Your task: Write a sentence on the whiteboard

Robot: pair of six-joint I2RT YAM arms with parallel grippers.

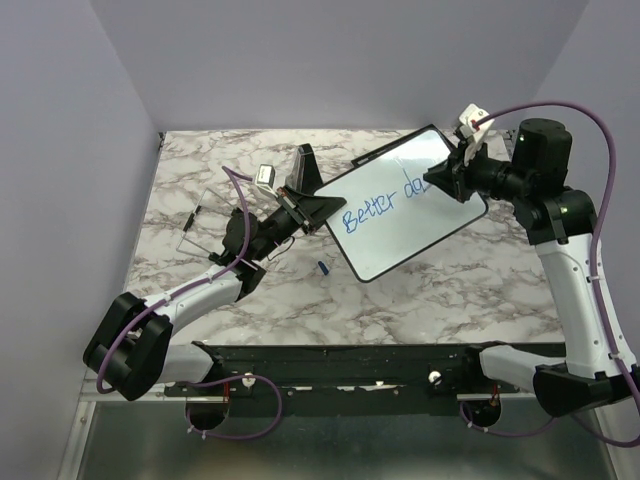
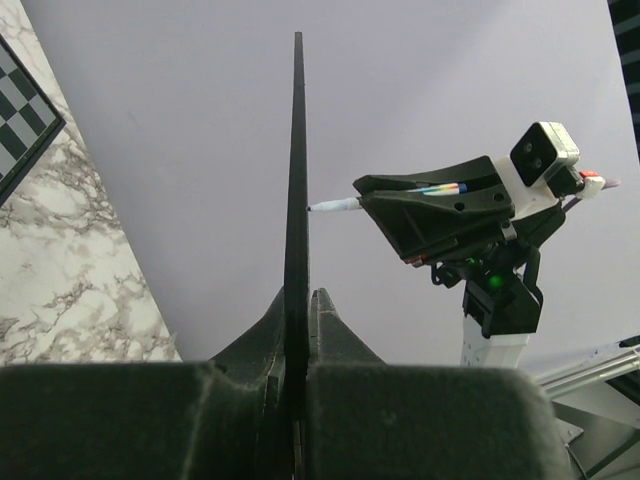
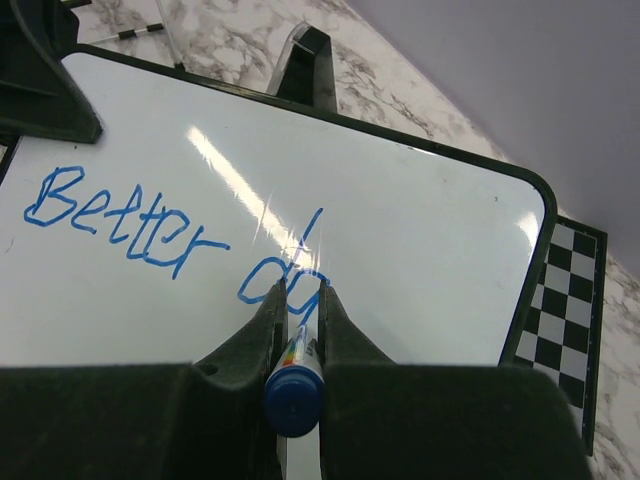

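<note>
The whiteboard is held tilted above the marble table. My left gripper is shut on its left edge; in the left wrist view the whiteboard shows edge-on between the left gripper's jaws. The sentence reads "Better da" in blue; in the right wrist view the sentence reads the same. My right gripper is shut on a blue marker, whose tip is at the whiteboard by the "a". The right gripper is over the board's right part, and the left wrist view shows the marker touching the board.
A checkered chessboard lies beyond the whiteboard's right edge; the left wrist view shows a corner of the chessboard. A small blue cap lies on the table in front of the board. A black upright piece stands behind its far edge.
</note>
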